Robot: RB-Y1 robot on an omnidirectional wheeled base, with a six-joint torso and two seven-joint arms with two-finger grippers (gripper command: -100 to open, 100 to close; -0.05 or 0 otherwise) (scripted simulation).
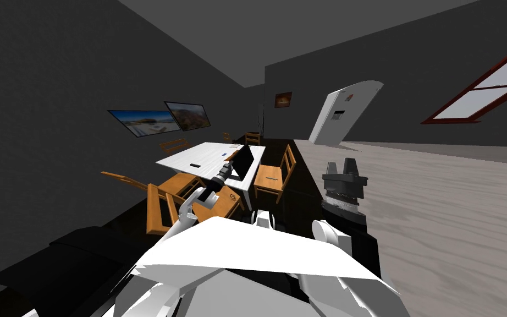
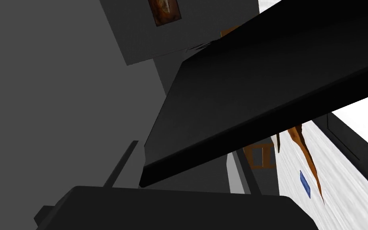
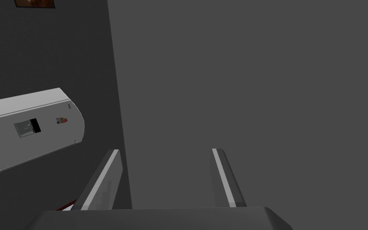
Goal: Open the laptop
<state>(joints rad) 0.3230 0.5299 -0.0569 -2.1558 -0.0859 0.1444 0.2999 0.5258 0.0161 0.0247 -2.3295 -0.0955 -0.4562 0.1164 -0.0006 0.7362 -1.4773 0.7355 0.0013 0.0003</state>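
Head view: the flat black laptop [image 1: 243, 159] stands on the white rectangular table [image 1: 203, 157] with its lid half raised. The left gripper [image 1: 228, 167] is at its near edge.

Left wrist view: the thin fingers [image 2: 122, 164] stand apart, and the smooth lid's edge lies between them.

Right wrist view: the right gripper [image 3: 165, 175] is spread wide and holds nothing.

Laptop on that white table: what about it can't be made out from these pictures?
- Head view: the laptop is too small to show screen or keys.
- Left wrist view: its black lid hides the keyboard and one fingertip of the left gripper, so contact is unclear.
- Head view: the small dark item on the table is too small to name.
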